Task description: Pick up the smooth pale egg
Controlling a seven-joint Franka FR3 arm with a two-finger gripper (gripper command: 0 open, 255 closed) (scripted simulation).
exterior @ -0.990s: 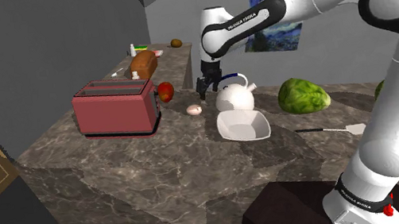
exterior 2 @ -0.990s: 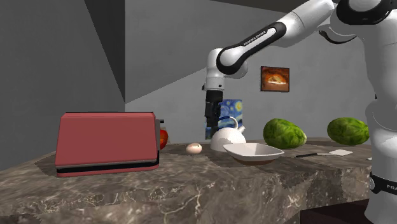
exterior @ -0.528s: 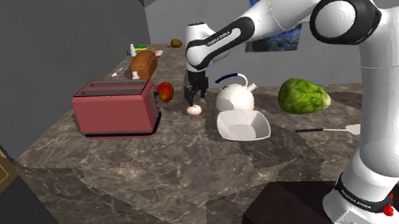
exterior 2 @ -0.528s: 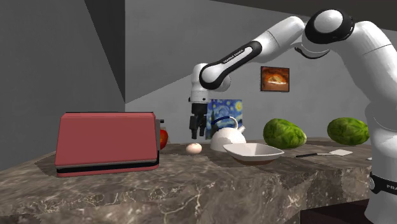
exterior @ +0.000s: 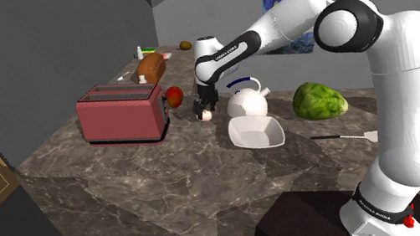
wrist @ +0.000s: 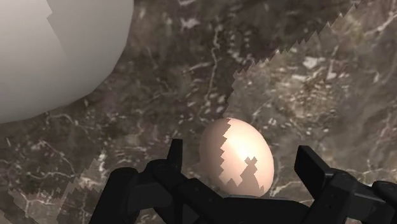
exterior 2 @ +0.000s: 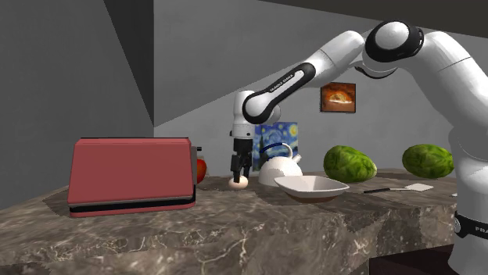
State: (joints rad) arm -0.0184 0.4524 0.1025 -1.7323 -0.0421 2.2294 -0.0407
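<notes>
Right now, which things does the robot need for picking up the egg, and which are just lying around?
For the job:
egg, on the counter
tool, open, one finger on each side of the egg

Just lying about:
red toaster
white kettle
white bowl
green melon
red apple
spatula

We read "FRANKA EMIKA" in white on the dark forearm [exterior: 225, 51], just above the kettle [exterior: 246, 102].
</notes>
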